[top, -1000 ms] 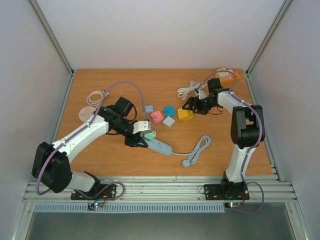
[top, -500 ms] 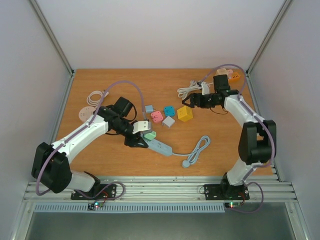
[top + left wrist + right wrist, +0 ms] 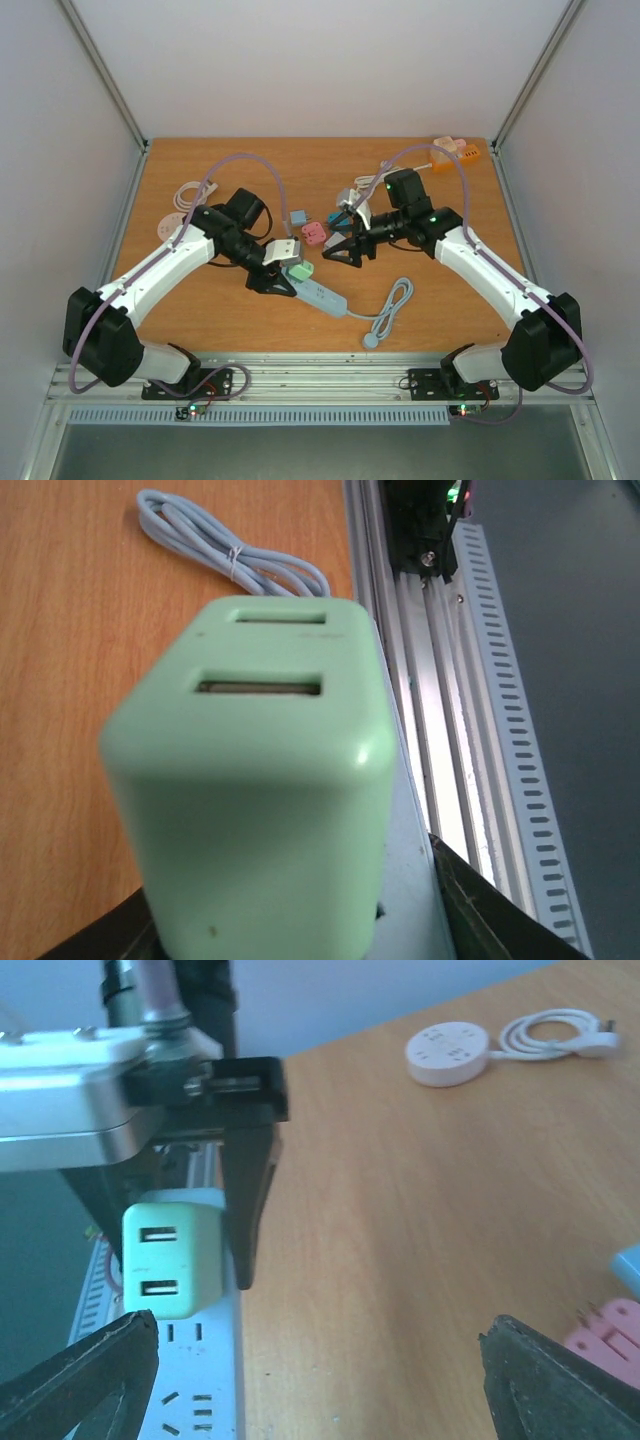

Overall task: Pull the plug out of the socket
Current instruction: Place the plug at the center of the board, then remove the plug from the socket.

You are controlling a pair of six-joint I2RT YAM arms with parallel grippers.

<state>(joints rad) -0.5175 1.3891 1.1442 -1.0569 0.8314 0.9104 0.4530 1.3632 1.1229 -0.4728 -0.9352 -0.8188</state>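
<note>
Top external: left gripper [image 3: 285, 264] clamped on the green plug [image 3: 298, 270]. Plug sits upright in the left end of the white power strip [image 3: 326, 297], on the wooden table [image 3: 440, 290]. Right gripper [image 3: 338, 242] is just beside it, fingers wide apart, empty, facing the plug.

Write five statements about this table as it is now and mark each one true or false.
1. The green charger sits plugged into the white power strip. True.
2. The left gripper is open and empty. False: it is shut on the green charger.
3. The right gripper is open and holds nothing. True.
4. The round white socket lies beside the right arm's base. False: it lies at the left side of the table.
5. The pink adapter is plugged into the power strip. False: it lies loose on the table, apart from the strip.
</note>
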